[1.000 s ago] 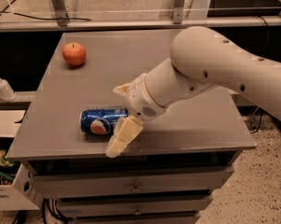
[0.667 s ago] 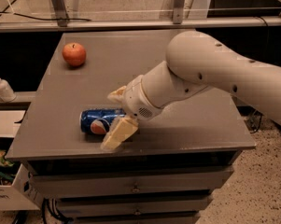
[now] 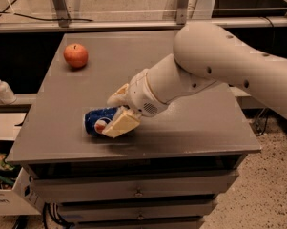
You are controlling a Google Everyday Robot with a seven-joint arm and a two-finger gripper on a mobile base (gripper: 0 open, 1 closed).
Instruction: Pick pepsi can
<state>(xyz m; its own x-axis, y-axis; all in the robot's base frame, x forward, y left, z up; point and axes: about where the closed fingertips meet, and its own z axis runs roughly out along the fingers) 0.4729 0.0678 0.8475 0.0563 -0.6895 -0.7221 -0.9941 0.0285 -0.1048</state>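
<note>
The pepsi can (image 3: 94, 121), blue with the round logo facing the front, lies on its side on the grey table (image 3: 190, 128) near the front edge, left of centre. My gripper (image 3: 109, 118) reaches in from the right and straddles the can's right end. One cream finger (image 3: 120, 124) presses against the can's near side and the other (image 3: 117, 96) sits along its far side. The jaws are closing on the can, which still rests on the table. The can's right end is hidden by the wrist.
A red apple (image 3: 76, 56) sits at the table's back left. A white pump bottle (image 3: 2, 88) stands on a ledge left of the table. Drawers (image 3: 133, 190) run below the tabletop. A metal rail (image 3: 133, 23) crosses behind the table.
The gripper has moved left over the can. The near finger has swung up from the table's front edge against the can, so the gap between the fingers has narrowed.
</note>
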